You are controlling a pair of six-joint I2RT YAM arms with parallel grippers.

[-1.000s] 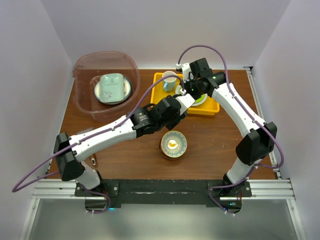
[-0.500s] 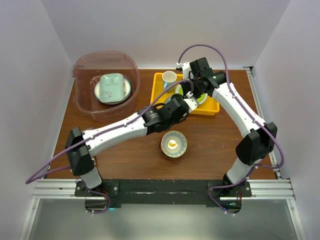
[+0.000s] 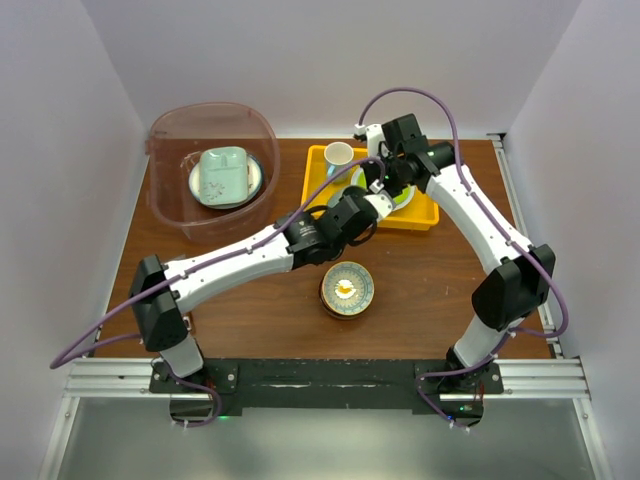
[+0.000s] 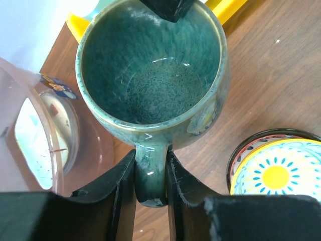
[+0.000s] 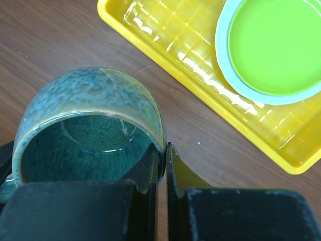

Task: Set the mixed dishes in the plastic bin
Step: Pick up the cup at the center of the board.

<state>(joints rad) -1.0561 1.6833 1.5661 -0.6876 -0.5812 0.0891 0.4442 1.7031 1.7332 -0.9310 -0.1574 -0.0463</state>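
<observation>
My left tool (image 4: 150, 165) has swung in, now clamped on handle of glazed teal ceramic mug (image 4: 150, 75); right tool (image 5: 163, 150) pinches rim. Mug over counter (image 3: 420, 290) middle, toward far edge. Handover likely; translucent pinkish plastic bin (image 3: 172, 150) waits at far-left corner.

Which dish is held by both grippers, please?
The teal mug: left gripper on its handle, right gripper on its rim; the bowl lies untouched.

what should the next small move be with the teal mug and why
Probably open the right end effector: it pinches the rim of the teal mug while the left end effector grips the handle, so letting go frees the left arm to carry it to the plastic bin.
</observation>
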